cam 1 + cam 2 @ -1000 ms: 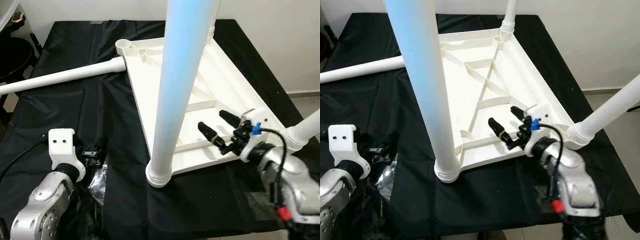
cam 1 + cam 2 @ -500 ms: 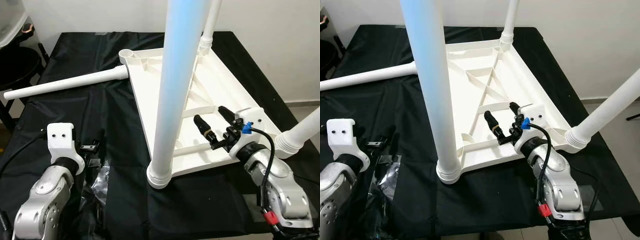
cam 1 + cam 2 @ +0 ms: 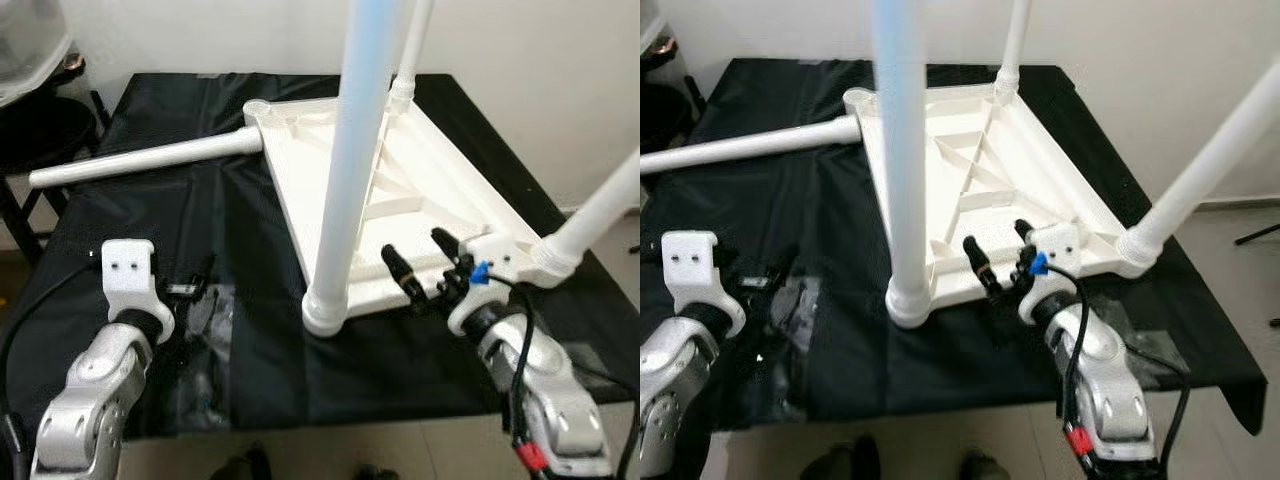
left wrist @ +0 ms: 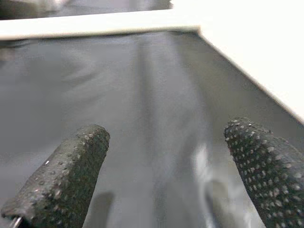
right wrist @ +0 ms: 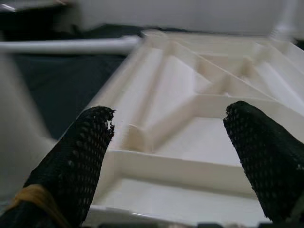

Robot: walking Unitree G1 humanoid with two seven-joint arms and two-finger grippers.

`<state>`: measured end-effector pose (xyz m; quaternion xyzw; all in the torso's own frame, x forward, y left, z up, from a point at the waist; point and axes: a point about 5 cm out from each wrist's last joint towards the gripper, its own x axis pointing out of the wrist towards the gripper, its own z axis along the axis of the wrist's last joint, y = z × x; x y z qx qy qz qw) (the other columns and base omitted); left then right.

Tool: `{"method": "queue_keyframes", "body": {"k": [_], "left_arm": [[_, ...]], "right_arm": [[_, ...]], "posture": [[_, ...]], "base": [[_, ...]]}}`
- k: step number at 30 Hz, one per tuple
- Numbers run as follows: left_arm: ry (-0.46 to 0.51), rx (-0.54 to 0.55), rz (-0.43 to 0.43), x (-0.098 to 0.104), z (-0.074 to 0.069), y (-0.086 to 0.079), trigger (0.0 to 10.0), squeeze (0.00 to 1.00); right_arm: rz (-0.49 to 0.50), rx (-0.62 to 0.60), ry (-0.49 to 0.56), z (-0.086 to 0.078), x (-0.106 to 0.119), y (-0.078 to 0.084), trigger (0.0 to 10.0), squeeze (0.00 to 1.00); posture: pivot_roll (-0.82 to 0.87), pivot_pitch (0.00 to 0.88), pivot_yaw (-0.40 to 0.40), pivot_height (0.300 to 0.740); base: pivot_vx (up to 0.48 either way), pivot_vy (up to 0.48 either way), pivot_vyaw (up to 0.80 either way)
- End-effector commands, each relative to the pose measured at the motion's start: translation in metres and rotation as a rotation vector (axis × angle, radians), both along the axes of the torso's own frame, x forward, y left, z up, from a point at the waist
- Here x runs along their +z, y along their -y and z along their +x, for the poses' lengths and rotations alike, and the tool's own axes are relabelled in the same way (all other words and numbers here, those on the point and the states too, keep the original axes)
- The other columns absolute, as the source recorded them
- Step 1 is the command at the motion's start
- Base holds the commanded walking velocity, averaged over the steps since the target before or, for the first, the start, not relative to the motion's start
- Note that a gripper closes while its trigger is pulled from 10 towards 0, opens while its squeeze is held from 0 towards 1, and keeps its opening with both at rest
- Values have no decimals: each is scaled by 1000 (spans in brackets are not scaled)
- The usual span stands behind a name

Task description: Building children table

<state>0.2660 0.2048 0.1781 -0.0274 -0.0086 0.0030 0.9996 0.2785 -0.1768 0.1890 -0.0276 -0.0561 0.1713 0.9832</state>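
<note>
White tabletop lies inverted at frame centre; our right end effector hovers open over its near edge, left end effector open, lower left. We should seat the loose leg squarely.

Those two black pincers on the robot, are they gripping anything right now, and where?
Nothing is held. The right end effector hovers open over the near edge of the upturned white table top; the left end effector is open above the black cloth.
</note>
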Motion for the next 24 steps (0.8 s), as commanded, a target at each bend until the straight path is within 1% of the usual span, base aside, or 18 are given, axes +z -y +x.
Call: {"method": "queue_keyframes", "body": {"k": [1,4,6,7,9,11,12,13,14,16,18,19,20,21,22,23,24], "left_arm": [[-24,8,3,-7,-1,-1,10000,0],[-24,6,3,-6,-1,-1,10000,0],[-23,-1,1,-7,0,1,10000,0],[-24,-19,-6,-7,1,5,10000,0],[-24,-19,-6,-7,1,5,10000,0],[-20,-100,17,-12,-1,17,10000,0],[-20,-100,17,-12,-1,17,10000,0],[-28,-140,4,-16,-3,23,10000,0],[-28,-140,4,-16,-3,23,10000,0],[-39,-198,-9,-24,-10,34,10000,0],[-42,-186,12,-29,-14,39,10000,0],[-42,-186,12,-29,-14,39,10000,0],[-34,-165,24,-29,-14,41,10000,0],[-34,-165,24,-29,-14,41,10000,0],[-27,-151,30,-29,-13,41,10000,0],[-27,-151,30,-29,-13,41,10000,0],[-17,-137,25,-28,-11,40,10000,0]], "right_arm": [[-9,-15,-1,-2,-3,-1,10000,0],[-12,-24,1,-1,-3,0,10000,0],[-21,-44,5,-1,-4,2,10000,0],[-42,-92,8,-2,-6,6,10000,0],[-42,-92,8,-2,-6,6,10000,0],[-109,-186,-18,-5,-18,9,10000,0],[-109,-186,-18,-5,-18,9,10000,0],[-130,-212,-34,-8,-24,9,10000,0],[-130,-212,-34,-8,-24,9,10000,0],[-126,-181,-50,-12,-29,5,10000,0],[-103,-79,-28,-9,-25,-2,10000,0],[-103,-79,-28,-9,-25,-2,10000,0],[-119,-20,-7,-6,-21,-6,10000,0],[-119,-20,-7,-6,-21,-6,10000,0],[-132,25,9,-2,-18,-9,10000,0],[-132,25,9,-2,-18,-9,10000,0],[-132,52,17,4,-15,-9,10000,0]], "posture": [[-10,150,-36,740],[-10,150,-36,740],[-13,152,-34,740],[-18,154,-29,740],[-18,154,-29,740],[-19,157,-25,740],[-19,157,-25,740],[-20,157,-24,740],[-20,157,-24,740],[-24,162,-20,740],[-26,168,-13,740],[-26,168,-13,740],[-27,169,-13,740],[-27,169,-13,740],[-27,172,-12,740],[-27,172,-12,740],[-27,178,-14,740]], "base": [[-251,0,0],[-251,0,0],[0,0,0],[0,0,0],[0,0,0],[0,0,0],[0,0,0],[0,0,0],[0,0,0],[0,0,0],[0,0,0],[0,0,0],[0,0,0],[0,0,0],[0,0,0],[0,0,0],[0,0,0]]}}
